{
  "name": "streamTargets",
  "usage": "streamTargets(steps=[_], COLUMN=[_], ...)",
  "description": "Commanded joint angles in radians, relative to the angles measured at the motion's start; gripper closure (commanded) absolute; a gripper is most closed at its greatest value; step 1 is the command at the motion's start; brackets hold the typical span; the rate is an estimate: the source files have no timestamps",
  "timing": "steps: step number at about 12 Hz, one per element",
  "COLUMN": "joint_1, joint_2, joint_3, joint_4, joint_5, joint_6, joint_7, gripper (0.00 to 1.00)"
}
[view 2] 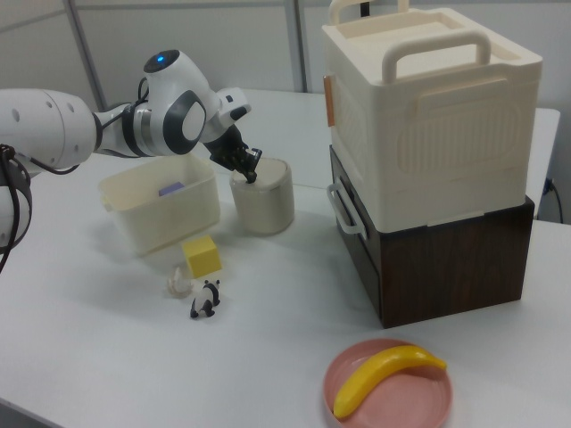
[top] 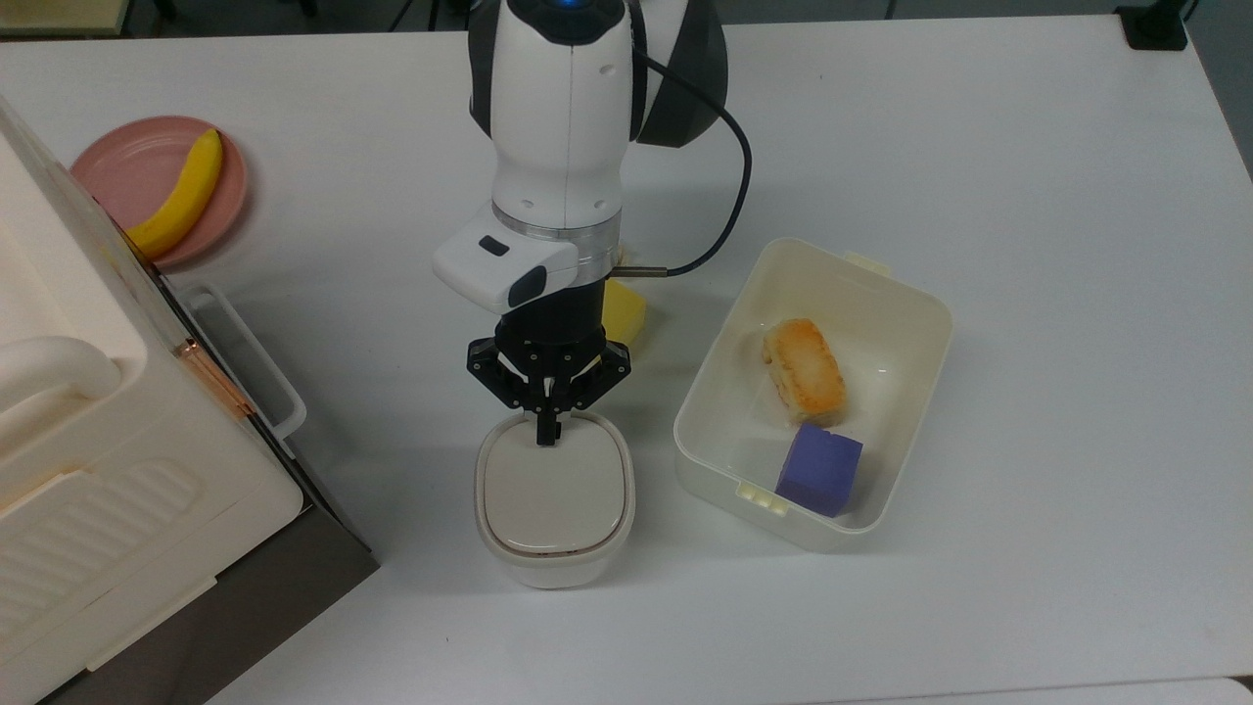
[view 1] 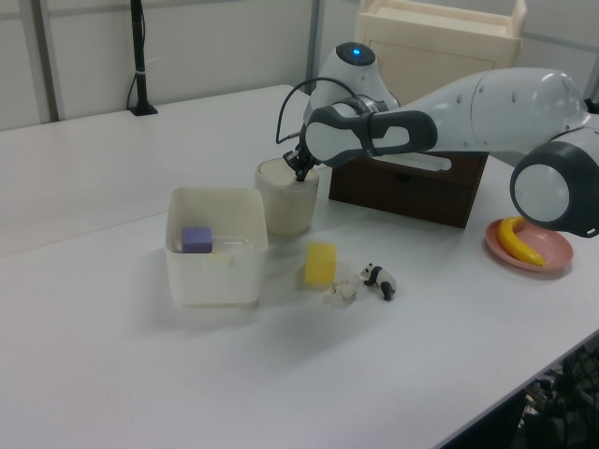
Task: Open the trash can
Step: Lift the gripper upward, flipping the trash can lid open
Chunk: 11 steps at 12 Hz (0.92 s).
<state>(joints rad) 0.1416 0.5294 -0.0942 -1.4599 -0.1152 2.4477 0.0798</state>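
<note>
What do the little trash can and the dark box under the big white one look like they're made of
The trash can: likely plastic, smooth cream walls with soft rounded corners, flat beige matte lid. The dark box: looks like wood or wood-look laminate, brown with visible grain.

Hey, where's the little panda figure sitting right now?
In the left view the panda figure stands on the white table, just right of the yellow block and in front of the trash can.
</note>
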Motion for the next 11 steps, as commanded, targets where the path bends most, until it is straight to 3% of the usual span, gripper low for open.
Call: streamTargets(steps=[1, 8, 11], joint_1=[0.004, -0.066, -0.056], joint_2=[0.024, -0.258, -0.345], joint_3=[0.004, 0.025, 0.024], joint_4=[0.0, -0.105, -0.112], joint_5=[-0.02, 0.124, 0.124], joint_6=[0.004, -0.059, -0.319], joint_7=[-0.006, -0.011, -0.014], gripper=[1.0, 1.0, 0.77])
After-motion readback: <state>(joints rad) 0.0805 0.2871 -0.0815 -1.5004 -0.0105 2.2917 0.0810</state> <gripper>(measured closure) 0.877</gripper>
